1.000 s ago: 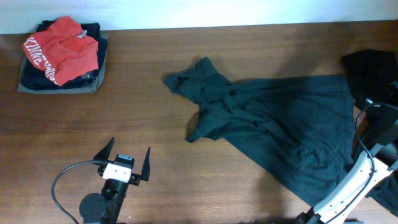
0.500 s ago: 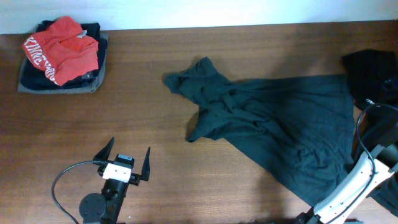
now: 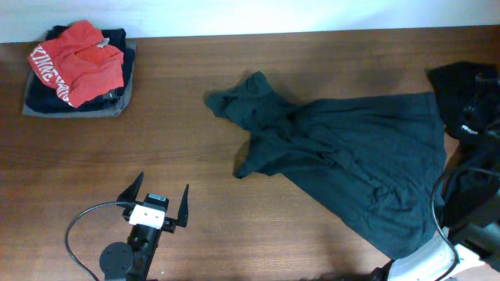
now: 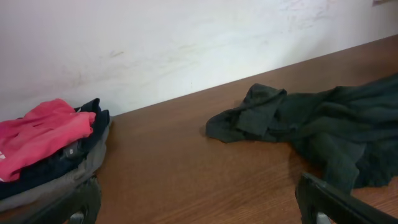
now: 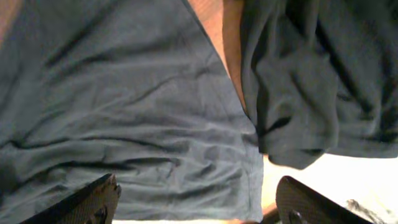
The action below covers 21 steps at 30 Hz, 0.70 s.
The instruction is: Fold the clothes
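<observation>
Teal-grey T-shirt lies crumpled, centre-right on table. L gripper: jaws spread, empty; shirt well apart, ahead-right of it. R gripper: jaws spread, nothing pinched, over shirt's edge, w/ black garment just beside.
</observation>
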Motion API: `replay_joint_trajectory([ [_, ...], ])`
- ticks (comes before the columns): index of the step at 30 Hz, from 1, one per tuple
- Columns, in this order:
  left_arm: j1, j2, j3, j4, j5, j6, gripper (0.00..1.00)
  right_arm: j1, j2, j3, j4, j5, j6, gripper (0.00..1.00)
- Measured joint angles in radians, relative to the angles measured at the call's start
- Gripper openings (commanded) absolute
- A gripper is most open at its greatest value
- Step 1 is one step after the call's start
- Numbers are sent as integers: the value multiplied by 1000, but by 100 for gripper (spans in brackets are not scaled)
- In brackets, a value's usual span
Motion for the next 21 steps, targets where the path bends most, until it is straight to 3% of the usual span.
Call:
replay_joint_trajectory([
  [12, 0, 0, 0, 0, 0, 0, 99, -42, 3, -521, 269, 23, 79, 86],
  [21, 0, 0, 0, 0, 0, 0, 99, -51, 3, -583, 345, 163, 143, 86],
])
